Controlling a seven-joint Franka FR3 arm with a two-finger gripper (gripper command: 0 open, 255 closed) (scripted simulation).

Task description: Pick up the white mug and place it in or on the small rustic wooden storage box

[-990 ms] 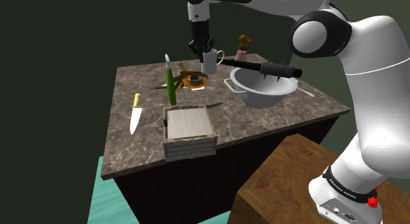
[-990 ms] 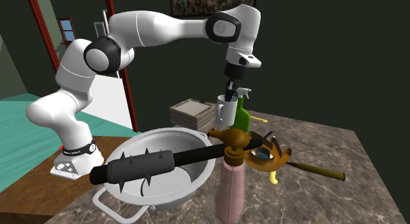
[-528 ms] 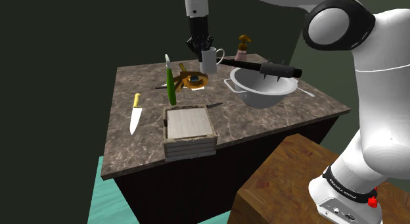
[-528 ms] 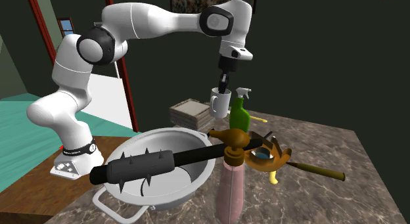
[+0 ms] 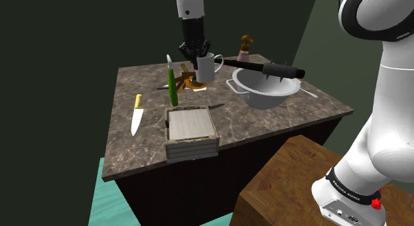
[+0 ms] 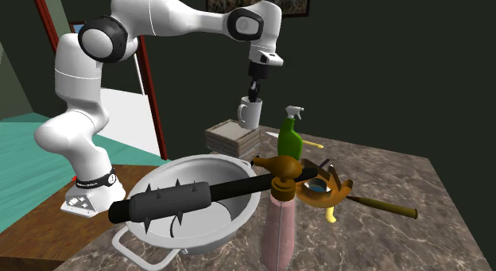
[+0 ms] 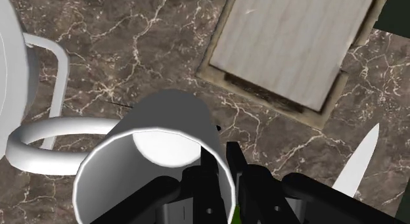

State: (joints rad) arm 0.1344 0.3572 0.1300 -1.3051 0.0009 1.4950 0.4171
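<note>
The white mug (image 5: 206,67) hangs in the air above the marble counter, held by its rim in my black gripper (image 5: 194,51), which is shut on it. From the second exterior view the mug (image 6: 251,113) hangs under the gripper (image 6: 254,91), just above and in front of the wooden box (image 6: 230,139). Along the gripper, the mug (image 7: 153,165) shows its open mouth, and the fingers (image 7: 254,187) pinch its wall. The pale slatted box (image 7: 290,49) lies beyond it on the counter. That box (image 5: 191,132) sits near the counter's front edge.
A green spray bottle (image 5: 173,85), a golden holder (image 6: 323,189) and a yellow-handled knife (image 5: 137,114) lie on the counter (image 5: 278,122). A white bowl (image 5: 264,91) carries a black spiked club (image 5: 267,69). A pink dispenser (image 6: 278,222) stands by the bowl.
The arm has carried the mug toward the shoulder view's left and nearer the box, away from the bowl. The grip on the rim is unchanged.
</note>
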